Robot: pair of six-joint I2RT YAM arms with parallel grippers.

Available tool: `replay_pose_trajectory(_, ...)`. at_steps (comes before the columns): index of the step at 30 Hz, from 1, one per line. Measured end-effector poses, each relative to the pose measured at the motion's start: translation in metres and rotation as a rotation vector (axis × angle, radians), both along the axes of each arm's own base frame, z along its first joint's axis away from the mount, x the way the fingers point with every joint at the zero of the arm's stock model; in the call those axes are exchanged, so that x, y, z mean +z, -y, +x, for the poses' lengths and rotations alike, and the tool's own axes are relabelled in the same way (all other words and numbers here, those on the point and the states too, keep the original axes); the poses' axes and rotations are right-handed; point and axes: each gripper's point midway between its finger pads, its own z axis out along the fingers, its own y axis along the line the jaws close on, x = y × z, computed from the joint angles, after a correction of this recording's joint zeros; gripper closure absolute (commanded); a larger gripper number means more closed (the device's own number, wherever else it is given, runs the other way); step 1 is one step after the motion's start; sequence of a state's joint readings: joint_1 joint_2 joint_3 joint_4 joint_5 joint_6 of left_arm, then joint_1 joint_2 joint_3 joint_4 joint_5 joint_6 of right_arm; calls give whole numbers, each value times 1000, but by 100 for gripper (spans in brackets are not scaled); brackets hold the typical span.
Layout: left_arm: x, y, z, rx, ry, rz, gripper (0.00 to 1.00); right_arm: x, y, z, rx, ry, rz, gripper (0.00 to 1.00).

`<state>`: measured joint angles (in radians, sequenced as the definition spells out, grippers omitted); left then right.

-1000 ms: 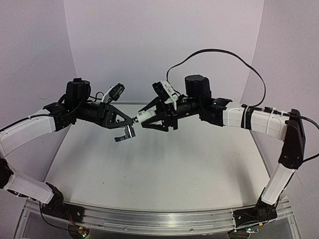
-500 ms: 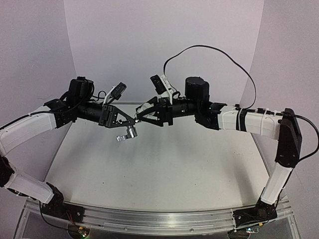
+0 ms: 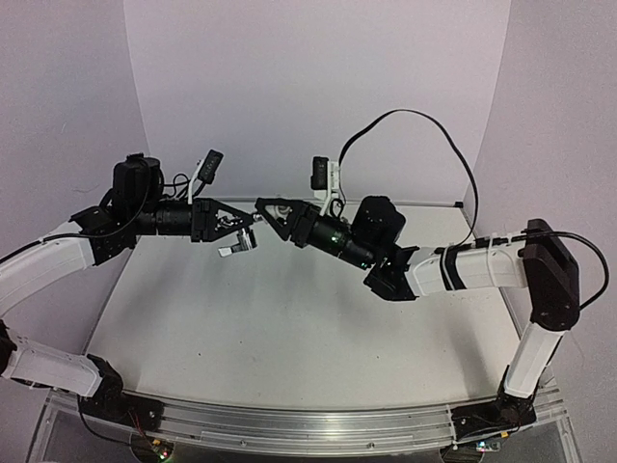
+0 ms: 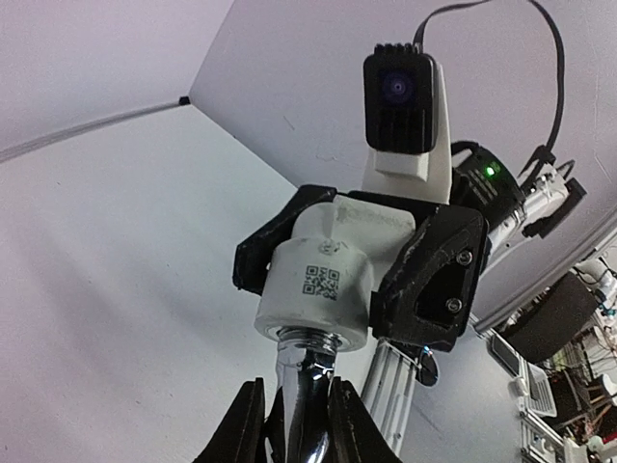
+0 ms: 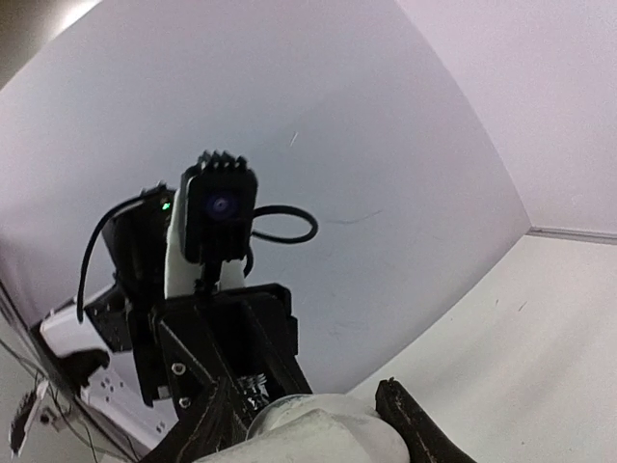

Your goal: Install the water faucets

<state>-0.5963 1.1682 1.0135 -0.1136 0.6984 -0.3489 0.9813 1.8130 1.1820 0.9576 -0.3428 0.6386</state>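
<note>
– Looking at it, the install seems midway: the faucet (image 4: pixel 307 386) has its threaded end in the mouth of the white fitting (image 4: pixel 323 275), mid-air, about 10 o'clock from the middle of the table (image 3: pixel 289 338). Thread still shows, so I'd guess it's not seated.

– Yep. The left gripper (image 3: pixel 234 234) is pinched tight on the faucet, and the right gripper (image 3: pixel 273 210) is clamped round the fitting. Versus a second ago, the right forearm has dropped toward 7 o'clock, its wrist has rolled, and the joint has drifted toward 10.
</note>
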Motion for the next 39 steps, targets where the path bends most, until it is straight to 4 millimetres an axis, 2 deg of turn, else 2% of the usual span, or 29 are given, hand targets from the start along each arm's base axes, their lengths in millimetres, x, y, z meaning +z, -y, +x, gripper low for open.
replay_pose_trajectory(3, 4, 0, 10, 48, 33, -9, 100, 1, 3, 11, -92, -84, 46, 100)
replay_pose_trajectory(6, -3, 0, 18, 82, 24, -5, 100, -8, 4, 19, -157, -166, 44, 100)
replay_pose_trajectory(12, -25, -1, 29, 131, -5, 30, 100, -29, -3, 34, -201, -290, -9, 100)
replay_pose_trajectory(17, -30, -3, 34, 154, 24, 49, 100, -34, -8, 41, -197, -400, -15, 100)
replay_pose_trajectory(24, -31, -6, 48, 183, 186, 82, 100, -38, -14, 57, -121, -570, 13, 100)
replay_pose_trajectory(30, -46, -7, 50, 186, 355, 124, 100, -57, -15, 60, -56, -737, 4, 100)
replay_pose_trajectory(39, -63, 0, 69, 210, 586, 279, 100, -80, -13, 80, -36, -973, 3, 100)
